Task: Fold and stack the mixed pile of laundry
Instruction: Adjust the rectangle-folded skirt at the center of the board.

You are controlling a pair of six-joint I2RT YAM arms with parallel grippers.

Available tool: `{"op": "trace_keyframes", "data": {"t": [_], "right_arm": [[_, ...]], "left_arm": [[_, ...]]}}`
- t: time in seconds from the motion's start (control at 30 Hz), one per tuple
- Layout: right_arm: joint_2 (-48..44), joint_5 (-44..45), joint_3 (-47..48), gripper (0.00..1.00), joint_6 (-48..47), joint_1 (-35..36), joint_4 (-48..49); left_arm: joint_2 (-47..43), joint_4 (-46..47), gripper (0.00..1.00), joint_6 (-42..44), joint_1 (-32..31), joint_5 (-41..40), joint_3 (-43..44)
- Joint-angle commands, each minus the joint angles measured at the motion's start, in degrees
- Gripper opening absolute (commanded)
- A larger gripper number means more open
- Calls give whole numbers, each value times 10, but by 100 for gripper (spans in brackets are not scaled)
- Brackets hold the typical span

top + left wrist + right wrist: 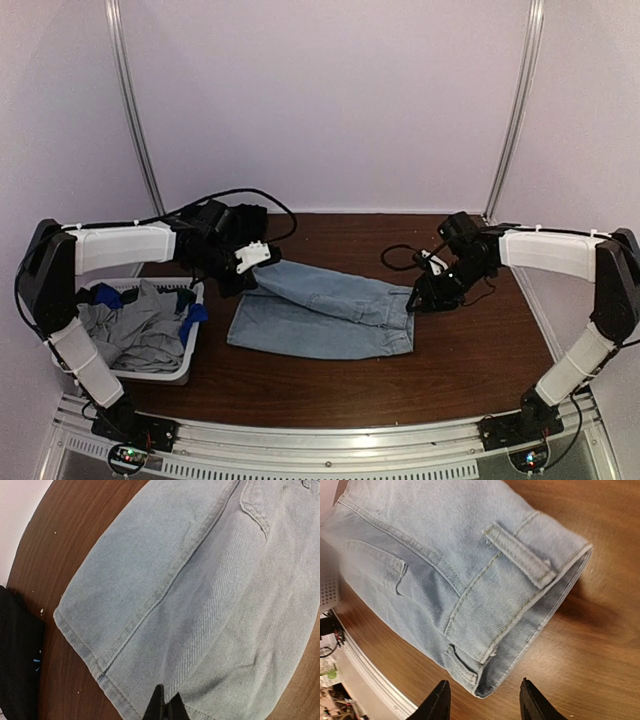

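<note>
A light-blue denim piece (320,320) lies folded over on the brown table, waistband end to the right. My left gripper (250,268) is at its far-left leg end, shut on the denim hem; in the left wrist view the closed fingers (167,706) pinch the cloth (200,580). My right gripper (418,298) is open at the waistband corner; in the right wrist view the corner with its belt loops (470,605) sits just ahead of the spread gripper (482,700), apart from both fingers. Part of the black shirt (17,655), with a small blue mark, lies left of the denim.
A white slatted basket (150,375) stands at the near left, holding grey (140,335) and bright-blue (195,313) garments; its corner shows in the right wrist view (327,580). A black cable (400,255) on the right arm loops in the air by its gripper. The metal front rail (370,675) runs along the near edge.
</note>
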Motion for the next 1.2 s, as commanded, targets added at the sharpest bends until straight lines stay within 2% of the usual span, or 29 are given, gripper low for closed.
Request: {"op": "trace_keyframes", "data": {"t": [0.0,0.2,0.47,0.5,0.6,0.63,0.9,1.03,1.17], "right_arm": [[7,-114,-52,47,137,0,124],[58,-135,-59,42,191,-7,199],[97,-132,-24,31,192,-23,196],[97,-134,-22,27,192,-27,195],[84,-142,-16,4,186,-36,193],[78,-148,-12,0,182,-39,189],[32,-159,33,0,122,-43,89],[-3,-173,-29,0,123,-31,92],[-25,-180,-108,0,131,-9,116]], "left_arm": [[-3,12,0,-12,-3,-6,-4],[-1,15,0,-14,-8,-10,-5],[4,15,0,-15,-10,-23,0],[4,14,0,-15,-10,-24,0],[2,15,0,-21,-10,-32,2],[-2,15,0,-23,-10,-34,3],[-79,-16,0,-47,-20,-46,-16],[-118,-26,0,-55,-56,-51,-67],[-116,-28,0,-64,-94,-62,-115]]}}
